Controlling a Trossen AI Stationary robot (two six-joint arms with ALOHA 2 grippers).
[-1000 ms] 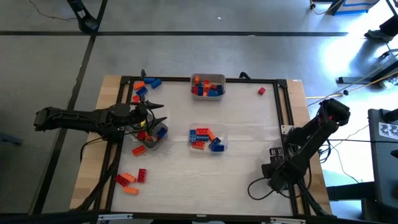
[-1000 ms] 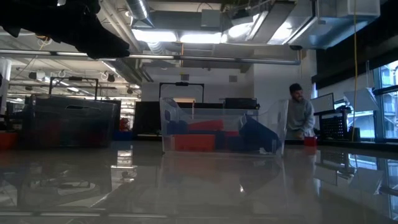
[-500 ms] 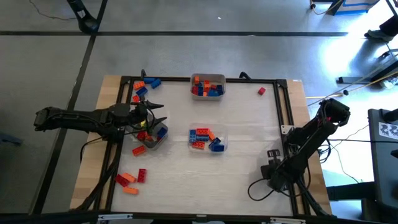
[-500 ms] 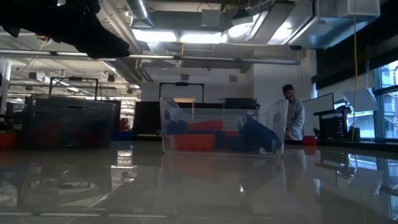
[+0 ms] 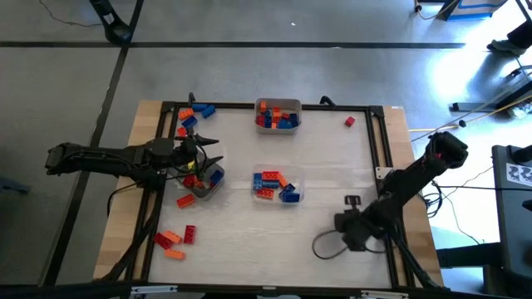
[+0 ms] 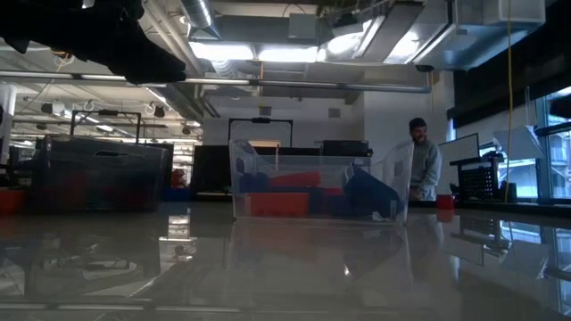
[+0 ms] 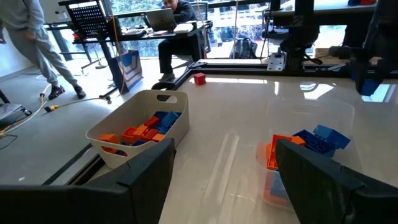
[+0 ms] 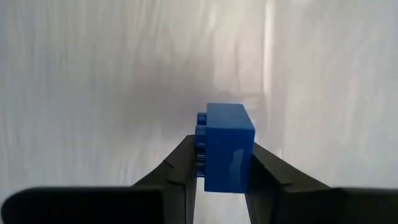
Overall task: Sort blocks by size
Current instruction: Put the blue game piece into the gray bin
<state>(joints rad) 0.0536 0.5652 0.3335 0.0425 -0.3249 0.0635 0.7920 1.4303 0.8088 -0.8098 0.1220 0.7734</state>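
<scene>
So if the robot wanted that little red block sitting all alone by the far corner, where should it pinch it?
Probably from straight above, pinching its two opposite flat sides. The lone red block sits by itself on the bare table, with nothing crowding it, so fingers could drop either side. Its studs are too small to make out here.

Three trays of blocks (image 5: 268,183) mid-table, loose blocks along the left edge, lone red block (image 5: 350,122) far right.
</scene>
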